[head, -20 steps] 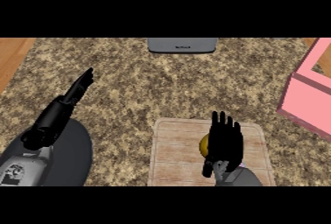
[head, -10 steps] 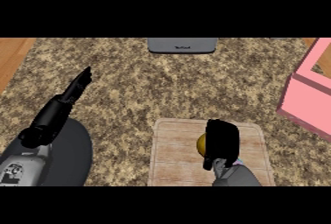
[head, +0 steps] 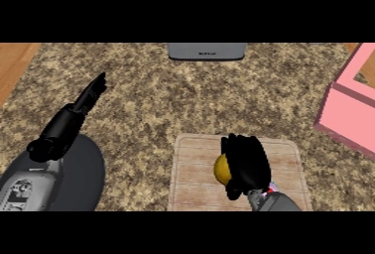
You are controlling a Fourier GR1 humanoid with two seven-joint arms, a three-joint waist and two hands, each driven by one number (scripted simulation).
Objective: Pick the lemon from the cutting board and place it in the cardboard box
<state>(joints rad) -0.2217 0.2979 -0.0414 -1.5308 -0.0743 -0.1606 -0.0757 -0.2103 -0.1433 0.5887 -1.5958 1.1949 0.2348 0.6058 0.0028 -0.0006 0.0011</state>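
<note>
The lemon [head: 219, 168] lies on the cutting board [head: 192, 171], toward the board's right half. It is a smooth yellow round, and only its left flank shows. My right hand [head: 247, 166] covers the rest: the black fingers [head: 245, 149] are curled down over the top of the fruit and wrap it from above and from the right. I cannot see under the fruit, so I cannot tell whether it has left the board.

The cutting board is a pale wooden rectangle with rounded corners and fine grain lines running across it. It sits flat on the bench [head: 183, 94] near the close edge. The bench top is a speckled stone surface, mottled brown and cream.

My left hand [head: 92, 94] is out over the bench at the left, well apart from the board. Its fingers are straight and held together, seen edge-on as a narrow black blade pointing away from me, and they hold nothing.

The pink box [head: 344, 124] stands at the right edge of the view, well apart from the lemon. Its walls are plain, flat and sharp-cornered, and it is open at the top.

A flat grey slab [head: 207, 51] with rounded corners lies at the far edge of the bench.
</note>
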